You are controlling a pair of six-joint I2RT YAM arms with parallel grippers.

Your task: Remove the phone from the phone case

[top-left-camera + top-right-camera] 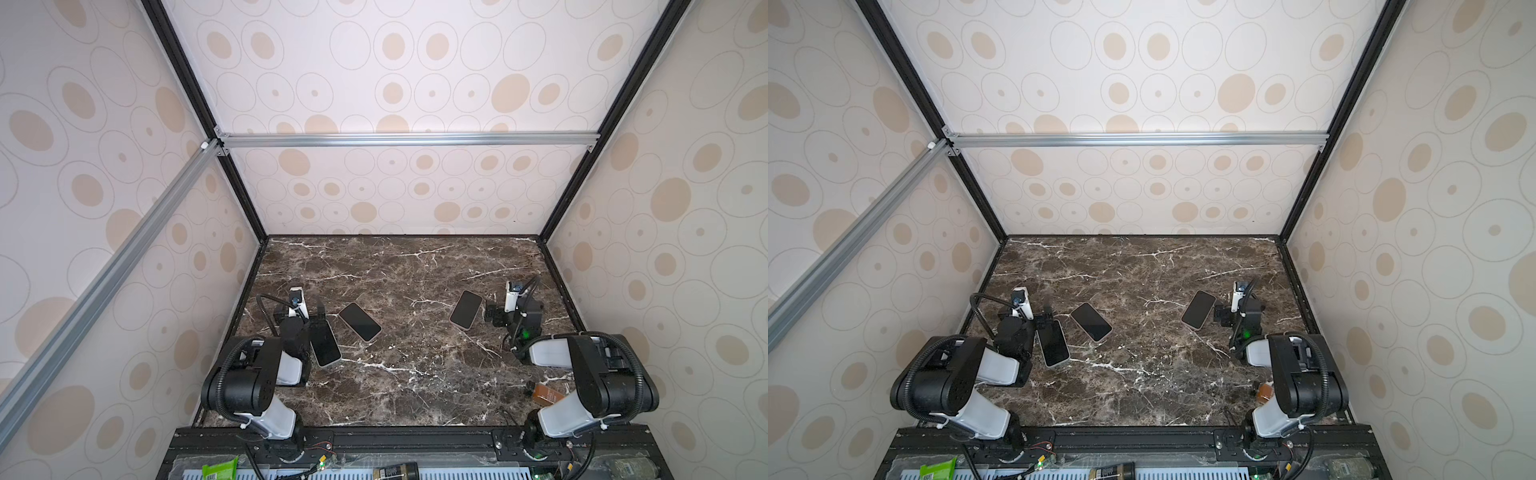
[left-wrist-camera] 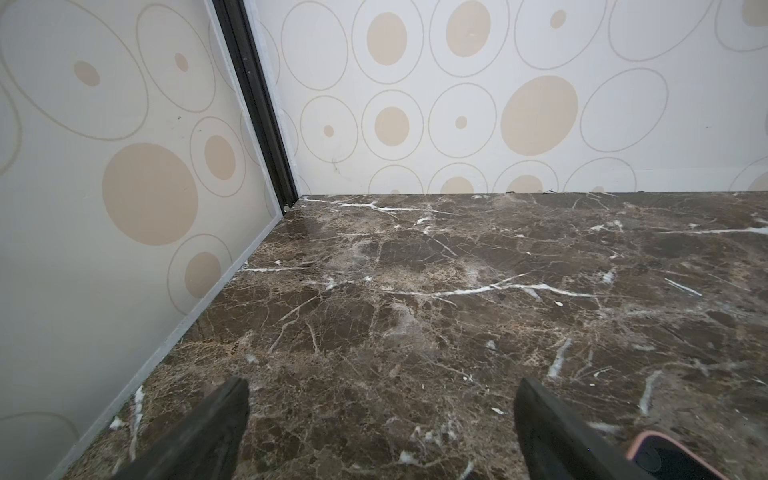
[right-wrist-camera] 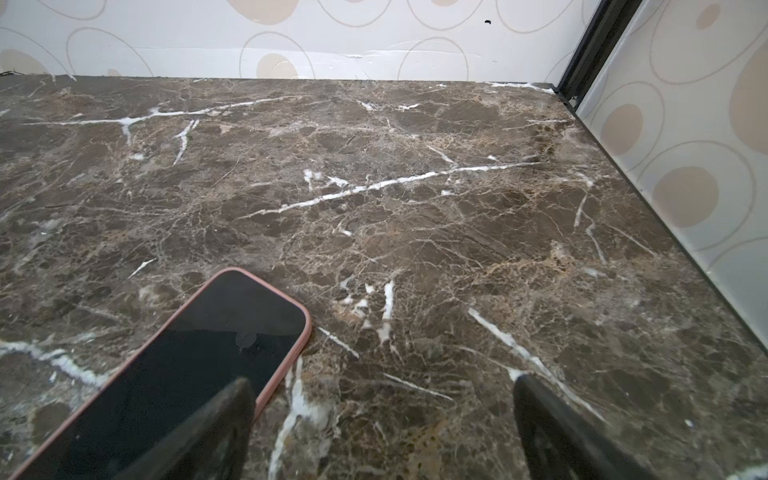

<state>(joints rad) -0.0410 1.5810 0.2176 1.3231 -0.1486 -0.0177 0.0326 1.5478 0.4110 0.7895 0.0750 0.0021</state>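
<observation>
Looks like the approach step: left gripper and right gripper are both wide open, holding nothing. The phone, in its pink case, lies flat right of the worktop's centre, just beside the right gripper. Next probably needs one arm pinning it while the other peels a case corner.

— Any writing you can make out?
— Nothing legible. The green packet at the lower edge of both top views has print on it, too small to read.
— And the dark container at lower centre?
— It has a label, but it's blurred.
</observation>
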